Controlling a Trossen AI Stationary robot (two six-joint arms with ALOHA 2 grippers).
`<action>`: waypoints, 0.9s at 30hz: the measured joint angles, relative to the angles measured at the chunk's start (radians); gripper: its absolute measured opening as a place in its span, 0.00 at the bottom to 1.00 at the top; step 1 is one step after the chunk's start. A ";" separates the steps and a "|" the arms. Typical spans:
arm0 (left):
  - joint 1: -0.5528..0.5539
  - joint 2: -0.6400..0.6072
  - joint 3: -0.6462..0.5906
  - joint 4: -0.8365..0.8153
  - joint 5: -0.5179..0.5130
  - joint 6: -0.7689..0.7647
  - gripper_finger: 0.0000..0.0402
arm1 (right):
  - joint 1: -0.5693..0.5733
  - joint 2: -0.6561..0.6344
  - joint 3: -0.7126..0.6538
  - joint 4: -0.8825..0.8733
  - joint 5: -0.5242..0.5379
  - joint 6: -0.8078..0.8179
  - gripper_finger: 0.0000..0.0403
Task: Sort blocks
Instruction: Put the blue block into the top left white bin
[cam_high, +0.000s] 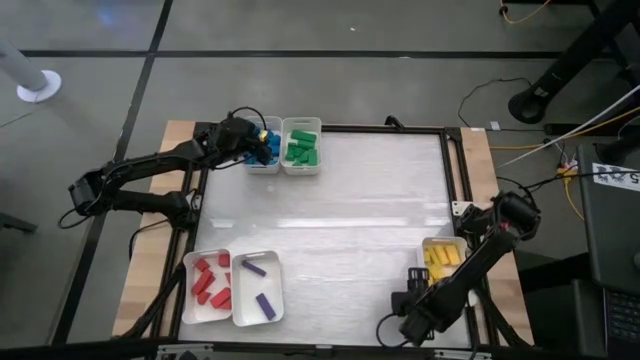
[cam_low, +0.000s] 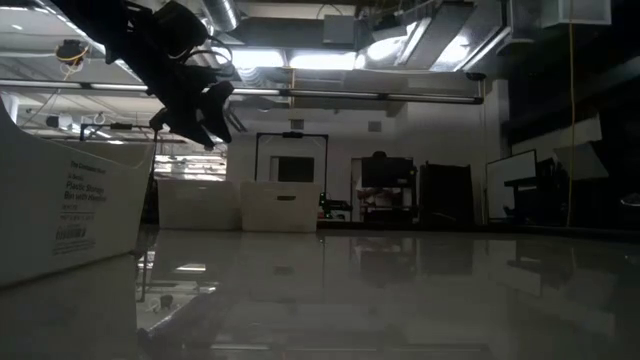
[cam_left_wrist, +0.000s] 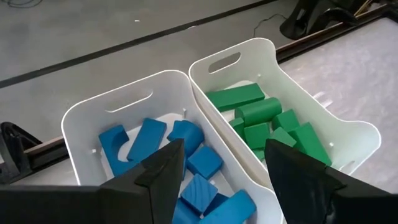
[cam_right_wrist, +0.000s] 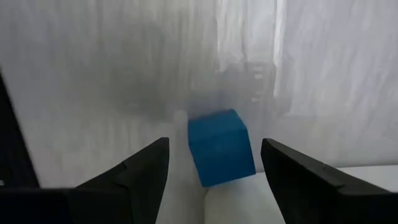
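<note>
Left gripper (cam_left_wrist: 221, 171) hung over the blue-block tray (cam_left_wrist: 81, 118), jaws apart, nothing held. Right gripper (cam_right_wrist: 214, 165) was low at the desk's (cam_high: 350, 200) near-right corner beside the yellow-block tray (cam_high: 426, 243), jaws apart around a stray blue cube (cam_right_wrist: 221, 148). Judgement: centre the cube between the fingers, close squarely on flat faces, lift clear of the tray rim, and carry it to the blue tray.

In the high view the left gripper (cam_high: 262, 141) covers part of the blue blocks (cam_high: 272, 148) in their tray (cam_high: 262, 166). In the right wrist view the blue cube (cam_right_wrist: 221, 148) beside a white tray (cam_right_wrist: 267, 196) has its lower edge in plain view against that tray.
</note>
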 joint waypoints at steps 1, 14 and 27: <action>0.000 0.000 0.000 0.000 0.000 0.000 0.53 | 0.000 0.007 0.000 0.000 0.000 0.000 0.63; 0.000 0.000 0.000 -0.002 0.003 0.002 0.53 | -0.001 0.066 0.000 -0.001 -0.004 0.011 0.45; 0.000 -0.022 0.000 -0.002 0.103 -0.040 0.53 | -0.114 0.065 0.001 0.004 0.069 -0.068 0.32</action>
